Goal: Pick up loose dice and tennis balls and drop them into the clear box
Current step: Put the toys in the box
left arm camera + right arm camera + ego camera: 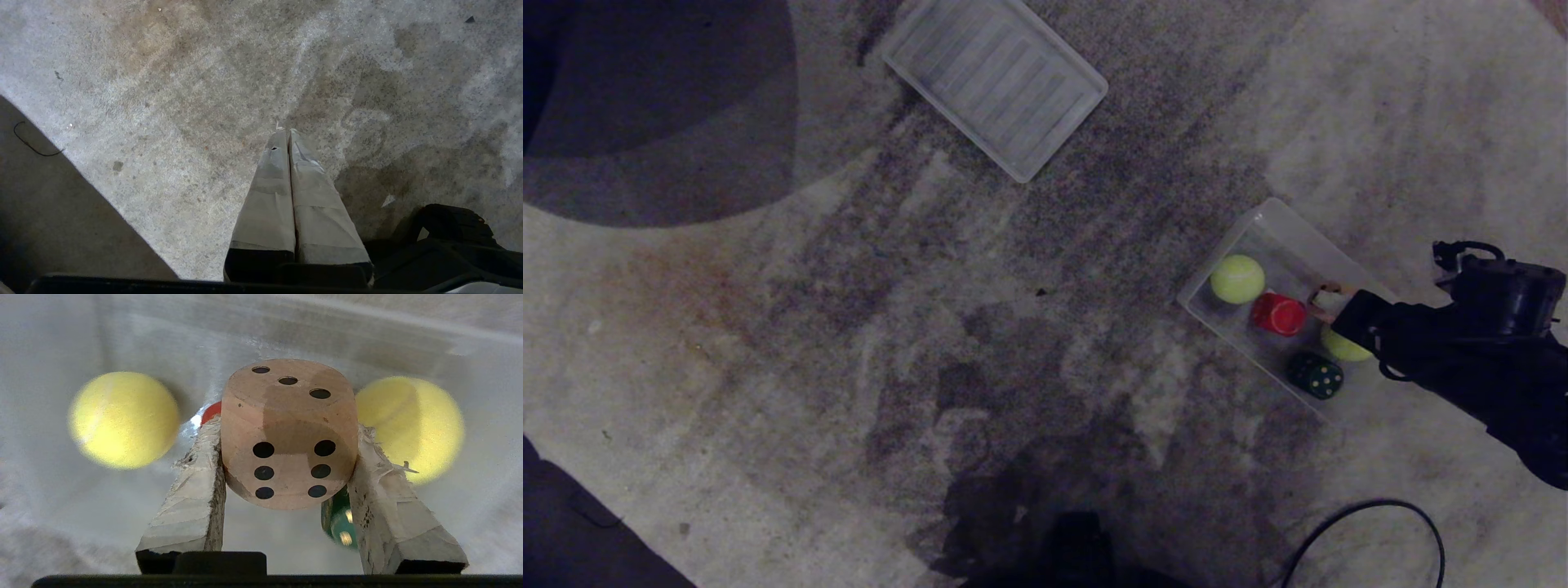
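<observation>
The right arm (1486, 359) is matte black with a looped black cable; both grippers' fingers (196, 498) are wedge-shaped, wrapped in frayed grey-white tape.

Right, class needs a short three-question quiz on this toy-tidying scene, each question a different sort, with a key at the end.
1. True or false: the right gripper grips the tan die above the clear box.
2. Which lies inside the box? A) the ribbed lid B) the red cup C) the cable
3. Fill in: the left gripper hangs over bare carpet with its fingers ____.

Key: 1 true. 2 B; the lid lies apart on the carpet, farther from the robot. 3 shut.
</observation>
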Controlling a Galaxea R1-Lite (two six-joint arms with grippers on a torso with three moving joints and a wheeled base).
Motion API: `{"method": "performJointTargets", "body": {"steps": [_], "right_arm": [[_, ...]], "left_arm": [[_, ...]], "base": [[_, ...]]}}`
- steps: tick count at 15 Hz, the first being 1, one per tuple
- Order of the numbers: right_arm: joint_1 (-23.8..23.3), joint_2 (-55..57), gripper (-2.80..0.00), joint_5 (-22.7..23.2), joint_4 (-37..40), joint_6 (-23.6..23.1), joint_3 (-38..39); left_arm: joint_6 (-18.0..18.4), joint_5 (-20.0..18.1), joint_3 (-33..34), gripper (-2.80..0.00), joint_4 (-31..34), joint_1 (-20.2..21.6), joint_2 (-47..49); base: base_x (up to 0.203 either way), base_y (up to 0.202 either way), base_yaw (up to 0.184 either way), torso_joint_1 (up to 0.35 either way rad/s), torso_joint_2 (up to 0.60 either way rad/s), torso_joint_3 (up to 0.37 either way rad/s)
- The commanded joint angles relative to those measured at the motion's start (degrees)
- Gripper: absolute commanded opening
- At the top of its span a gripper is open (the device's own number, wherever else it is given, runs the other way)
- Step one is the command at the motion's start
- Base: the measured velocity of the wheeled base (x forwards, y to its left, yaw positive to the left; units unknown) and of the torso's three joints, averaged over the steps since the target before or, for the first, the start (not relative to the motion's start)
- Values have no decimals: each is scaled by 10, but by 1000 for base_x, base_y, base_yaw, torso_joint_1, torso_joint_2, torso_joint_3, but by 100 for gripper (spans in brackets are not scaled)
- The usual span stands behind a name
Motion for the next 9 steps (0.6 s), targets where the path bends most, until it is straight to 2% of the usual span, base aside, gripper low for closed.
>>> {"method": "performJointTargets", "body": {"steps": [1, 2, 5, 9], "right_arm": [[1, 49, -280, 0, -48, 2, -14], [1, 60, 0, 1, -77, 2, -15], [1, 66, 0, 1, -101, -10, -17], [1, 16, 0, 6, -86, -23, 18]], "left_arm": [[-1, 0, 1, -280, 0, 0, 1], [-1, 0, 1, -280, 0, 0, 1], [-1, 0, 1, -280, 0, 0, 0], [-1, 0, 1, -280, 0, 0, 1]], "base": [[0, 0, 0, 0, 0, 0], [0, 0, 0, 0, 0, 0], [0, 0, 0, 0, 0, 0], [0, 0, 0, 0, 0, 0]]}}
